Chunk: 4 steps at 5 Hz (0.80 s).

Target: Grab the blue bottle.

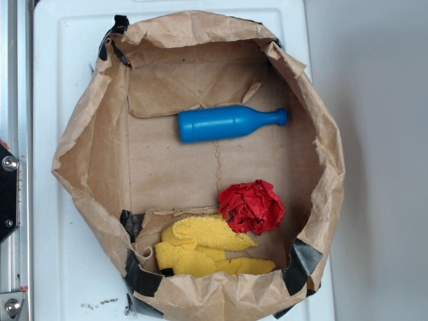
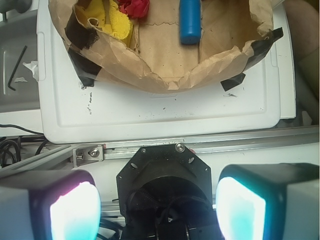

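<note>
lying on its side on the floor of the brown paper bag [image 1: 87,154], the blue bottle [image 1: 227,123] sits in the upper-middle part of the exterior view. long axis runs left-right there: wide flat base to the left, narrow neck and rounded knob to the right. nothing touches it; bare paper on all sides.

red paper ball [image 1: 252,206] lies below it in that view, apart from it. yellow cloth [image 1: 204,246] further down still, against the bag's lower wall, its edge just meeting the ball.

gripper [image 2: 157,205] not in the exterior view at all. wrist view shows the two finger pads [image 2: 75,212] at the bottom corners of the frame, spread wide apart, nothing between them. it hangs back over the aluminium rail [image 2: 200,146], outside the bag and off the near edge of the white board [image 2: 165,112].

from the wrist view the bottle [image 2: 190,22] lies straight ahead and a touch to the right of the gap's centre, well apart from the fingers. only the base end and part of the body show; neck runs out of frame at the top. so the bottle's long axis points away from the gripper, roughly square to the line between the pads.

judgement: that orientation suits closing across the wide body without turning the wrist. the move needs a reach forward over the bag's crumpled near wall, then a descent.
</note>
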Each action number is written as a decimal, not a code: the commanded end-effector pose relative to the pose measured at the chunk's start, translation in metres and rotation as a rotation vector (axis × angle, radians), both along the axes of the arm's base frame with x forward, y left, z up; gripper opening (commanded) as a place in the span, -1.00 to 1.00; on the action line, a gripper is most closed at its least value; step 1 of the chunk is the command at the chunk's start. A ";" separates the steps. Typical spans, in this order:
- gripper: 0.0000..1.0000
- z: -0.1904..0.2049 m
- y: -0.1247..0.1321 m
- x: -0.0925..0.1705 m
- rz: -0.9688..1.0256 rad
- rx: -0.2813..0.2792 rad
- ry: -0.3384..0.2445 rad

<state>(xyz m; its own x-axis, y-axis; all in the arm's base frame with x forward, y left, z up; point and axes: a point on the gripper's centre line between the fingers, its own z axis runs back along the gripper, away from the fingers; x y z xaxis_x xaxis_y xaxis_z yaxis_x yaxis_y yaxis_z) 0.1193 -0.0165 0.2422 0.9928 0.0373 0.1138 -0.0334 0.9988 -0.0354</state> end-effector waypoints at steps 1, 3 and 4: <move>1.00 0.000 0.000 0.000 0.000 0.000 0.000; 1.00 -0.010 -0.014 0.062 -0.002 -0.040 -0.104; 1.00 -0.010 -0.013 0.101 -0.055 -0.078 -0.170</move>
